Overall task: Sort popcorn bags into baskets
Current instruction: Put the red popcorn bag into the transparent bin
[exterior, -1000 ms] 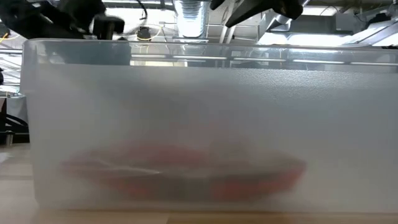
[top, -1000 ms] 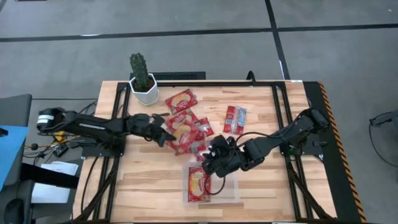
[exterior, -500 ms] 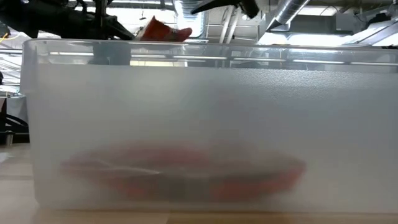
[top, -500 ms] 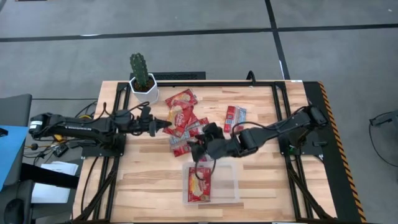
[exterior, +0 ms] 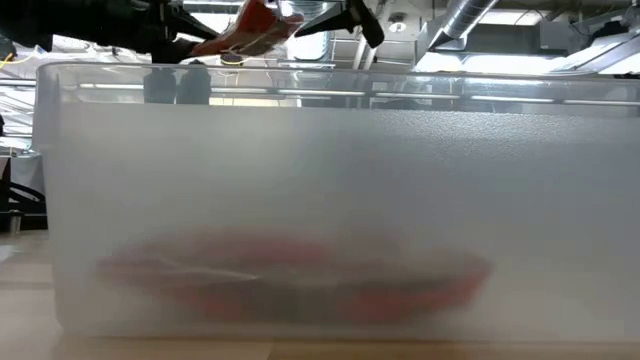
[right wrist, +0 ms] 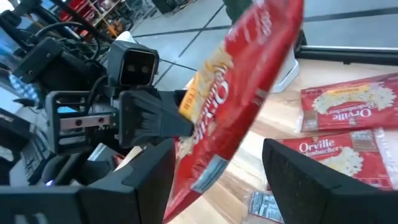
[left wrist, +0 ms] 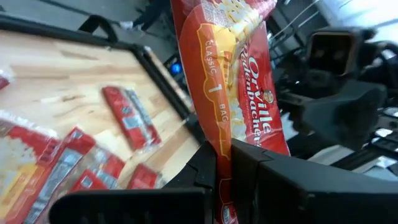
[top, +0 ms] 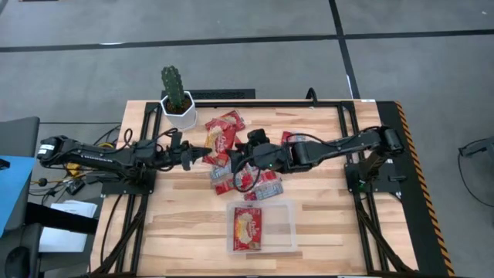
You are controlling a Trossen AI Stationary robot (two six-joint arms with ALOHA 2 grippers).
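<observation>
We are seeing the left gripper (top: 202,151) pinching a popcorn bag (left wrist: 233,87) above the table (top: 332,224); the right gripper (top: 235,160), fingers spread, is flanking that bag. One bag (top: 247,227) is lying in the clear basket (top: 284,229).

Wood worktop (top: 324,224) w/ black frame: cactus pot (top: 178,110), loose popcorn bags (top: 225,124) mid, clear basket (top: 279,229) w/ one bag.

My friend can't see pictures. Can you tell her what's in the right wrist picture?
A red popcorn bag hangs between the right gripper's two open dark fingers, pinched at its far edge by the left gripper. More red bags lie flat on the wooden table behind.
</observation>
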